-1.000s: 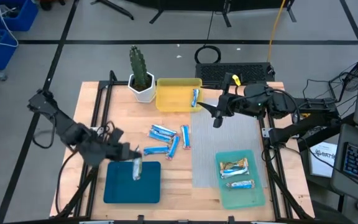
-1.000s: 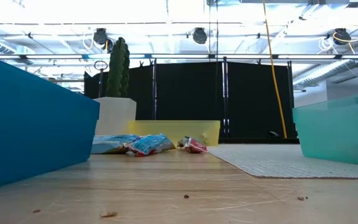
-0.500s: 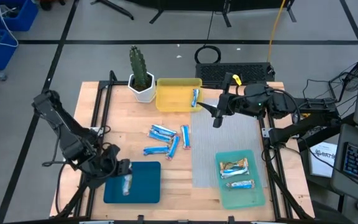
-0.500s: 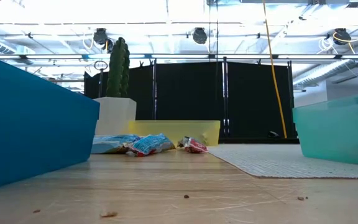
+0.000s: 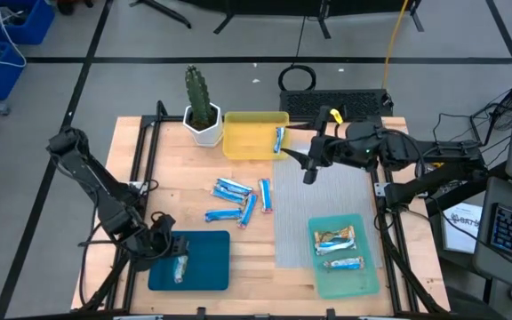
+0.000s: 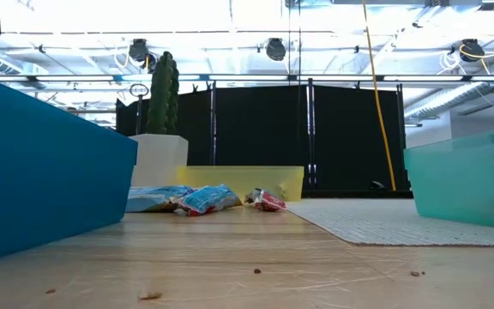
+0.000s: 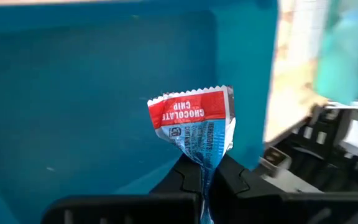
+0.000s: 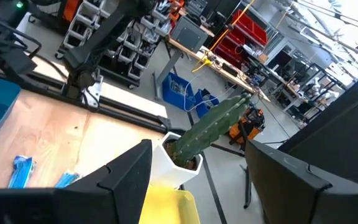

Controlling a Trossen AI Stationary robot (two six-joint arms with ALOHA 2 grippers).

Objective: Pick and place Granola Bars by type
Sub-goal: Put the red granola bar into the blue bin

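My left gripper (image 5: 169, 252) hovers over the dark teal tray (image 5: 204, 271), shut on a granola bar (image 5: 180, 267) with a red-and-blue wrapper (image 7: 194, 121). Several blue-and-white bars (image 5: 238, 201) lie loose on the wood in the middle of the table, also seen in the low view (image 6: 183, 199). One bar (image 5: 279, 138) rests in the yellow tray (image 5: 249, 142). Three bars (image 5: 338, 249) lie in the light teal tray (image 5: 363, 280). My right gripper (image 5: 308, 173) is open beside the yellow tray, touching nothing. My left gripper pinches the bar by one end of its wrapper (image 7: 204, 163) between the two fingers (image 7: 182, 177). The rest of the bar, with its red crimped end (image 7: 191, 106), sticks out beyond the fingertips over the floor of the dark teal tray.
A potted cactus (image 5: 200, 111) stands at the far edge left of the yellow tray. A grey mat (image 5: 314, 200) covers the right half of the table. Bare wood (image 5: 252, 253) lies between the dark teal and light teal trays.
My left gripper has carried the bar from the far edge of the dark teal tray toward the table's near-left corner and now holds it over the tray's left part. It has stayed shut on the bar throughout.
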